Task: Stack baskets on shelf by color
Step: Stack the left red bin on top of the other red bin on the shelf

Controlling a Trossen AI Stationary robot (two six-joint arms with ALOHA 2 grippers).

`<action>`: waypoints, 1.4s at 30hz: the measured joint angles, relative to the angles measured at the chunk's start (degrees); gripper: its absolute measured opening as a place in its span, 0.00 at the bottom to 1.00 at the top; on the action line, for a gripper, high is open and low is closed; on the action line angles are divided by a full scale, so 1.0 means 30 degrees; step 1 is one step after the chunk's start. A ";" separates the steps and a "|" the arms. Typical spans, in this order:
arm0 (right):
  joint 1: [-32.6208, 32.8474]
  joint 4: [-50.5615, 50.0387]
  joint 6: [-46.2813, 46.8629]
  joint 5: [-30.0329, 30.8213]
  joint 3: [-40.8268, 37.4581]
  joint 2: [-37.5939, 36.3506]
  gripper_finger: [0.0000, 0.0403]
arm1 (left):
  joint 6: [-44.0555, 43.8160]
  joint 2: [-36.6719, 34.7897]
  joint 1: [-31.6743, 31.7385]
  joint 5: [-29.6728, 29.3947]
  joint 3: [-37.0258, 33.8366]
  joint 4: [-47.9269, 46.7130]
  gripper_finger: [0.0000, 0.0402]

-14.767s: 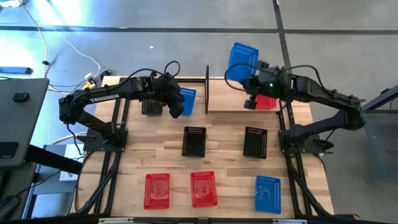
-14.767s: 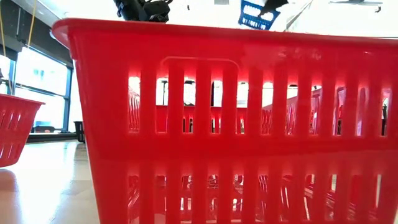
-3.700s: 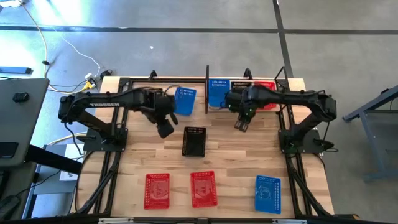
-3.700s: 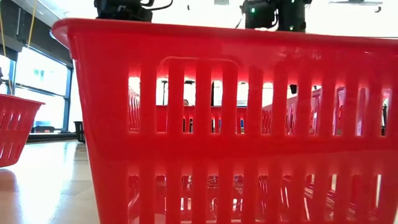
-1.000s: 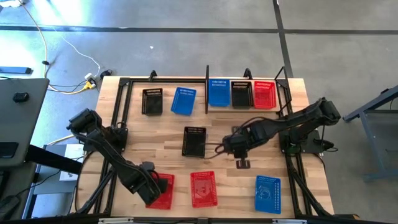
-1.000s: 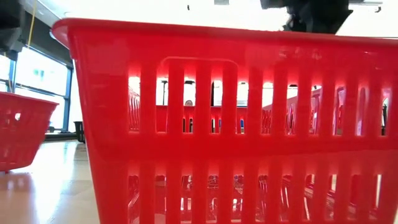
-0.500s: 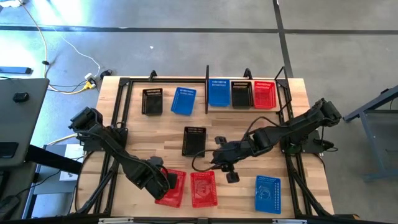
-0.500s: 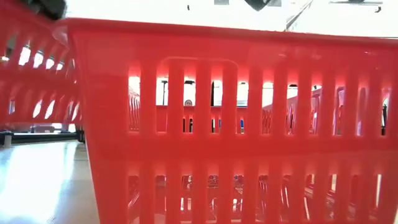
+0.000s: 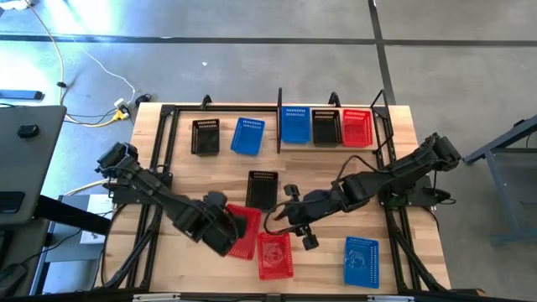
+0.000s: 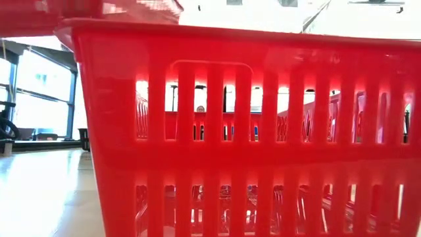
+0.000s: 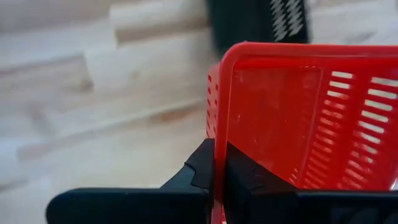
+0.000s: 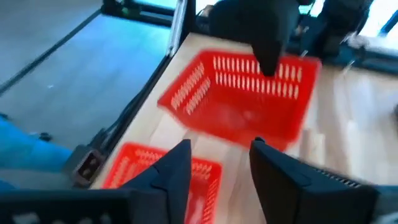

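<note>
My left gripper (image 9: 225,233) is shut on a red basket (image 9: 244,231), held above the table near its middle. The basket also shows in the right wrist view (image 12: 242,106) and at the top of the low view (image 10: 99,10). A second red basket (image 9: 274,255) stands on the table just right of it. My right gripper (image 12: 221,158) is open and empty. It hovers right of the held basket (image 9: 289,222), above the second red basket (image 12: 155,171). The shelf (image 9: 277,113) at the far edge holds black, blue and red baskets. My left gripper pinches the rim of one side wall (image 11: 217,134) of the red basket, one finger (image 11: 200,169) outside the wall and one (image 11: 244,175) inside. It comes at the basket from the table's left side. The basket is lifted clear of the table and tilted.
A black basket (image 9: 262,190) stands mid-table, behind the grippers. A blue basket (image 9: 361,262) stands near the front right. On the shelf are a black (image 9: 205,136) and a blue basket (image 9: 247,136) on the left, and blue (image 9: 294,124), black (image 9: 325,126) and red (image 9: 357,127) ones on the right.
My left gripper has lifted the red basket off the near left of the table. It has carried the basket toward the right and far edges, and the basket now hangs tilted. My right gripper has gone toward the table's left and near edges, over the second red basket.
</note>
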 joint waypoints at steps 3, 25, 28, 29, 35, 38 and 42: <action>0.0000 0.0837 -0.0622 0.0461 0.0000 0.0000 0.41 | 0.1372 0.0000 0.1061 -0.0650 0.0424 -0.0085 0.01; -0.1427 -0.0680 -0.3082 0.3372 0.0000 0.0362 0.43 | 0.8149 0.0000 0.7704 -0.1356 0.1294 0.2439 0.01; -0.1645 -0.1065 -0.2224 0.3098 0.0000 0.0635 0.43 | 0.8572 0.0000 0.8257 -0.1399 0.1294 0.2966 0.01; -0.1687 -0.1113 -0.2020 0.3041 0.0000 0.0769 0.43 | 0.8595 0.0000 0.8455 -0.1392 0.1294 0.3139 0.01; -0.1758 -0.2237 -0.1612 0.4123 0.0000 0.1624 0.43 | 0.8620 0.0000 0.9220 -0.1187 0.1294 0.3709 0.01; -0.1864 -0.2894 -0.1227 0.5257 0.0000 0.1973 0.43 | 0.9153 0.0000 0.9297 -0.0767 0.1294 0.4536 0.01; -0.2152 -0.3591 -0.0569 0.5392 0.0015 0.2304 0.43 | 0.9669 0.0007 0.9297 -0.0513 0.1294 0.5712 0.01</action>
